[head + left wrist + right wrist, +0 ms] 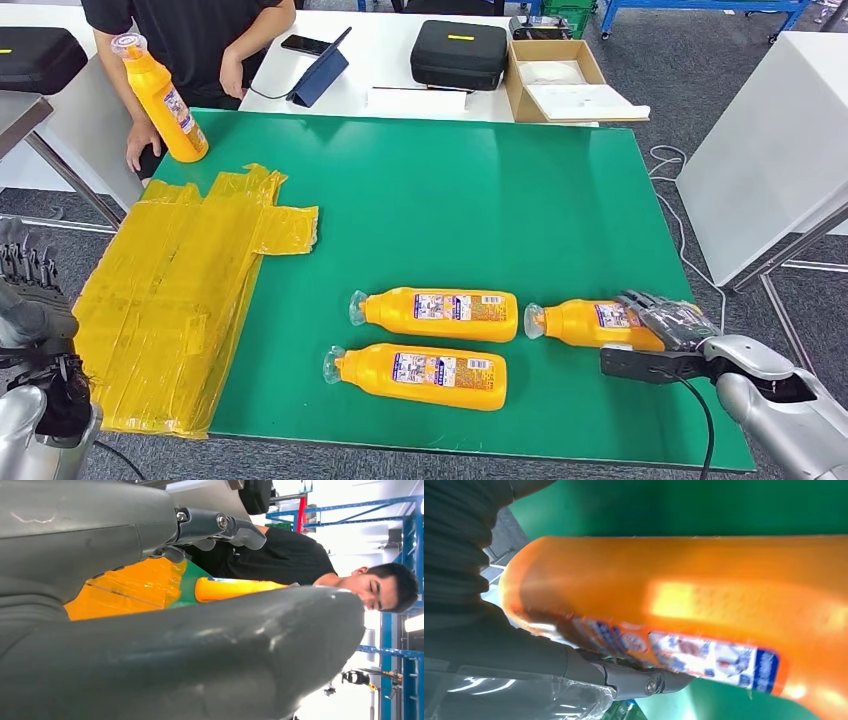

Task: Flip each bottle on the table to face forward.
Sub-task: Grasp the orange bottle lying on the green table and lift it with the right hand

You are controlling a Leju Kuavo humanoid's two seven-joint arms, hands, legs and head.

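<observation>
Green matting covers the counter [450, 200] in the head view, with crinkled yellow sheeting [170, 310] over its left part and white desks behind. Three orange bottles lie on their sides near the front edge, long axes running left to right, caps pointing left: the upper bottle [440, 313], the lower bottle [420, 376] just in front of it, and the right bottle [590, 323]. The right hand [665, 335] is wrapped round the right bottle's base end, grasping it. A fourth bottle [162, 98] stands tilted at the far left corner beside a person [190, 45]. The left hand [30, 300] hangs off the counter's left edge, fingers apart, holding nothing.

From the left wrist, the left hand [150, 580] looms large, released, the fourth bottle [235, 588] beyond it.

From the right wrist, the right bottle [704, 615] lies against the right hand [524, 645], label showing.
</observation>
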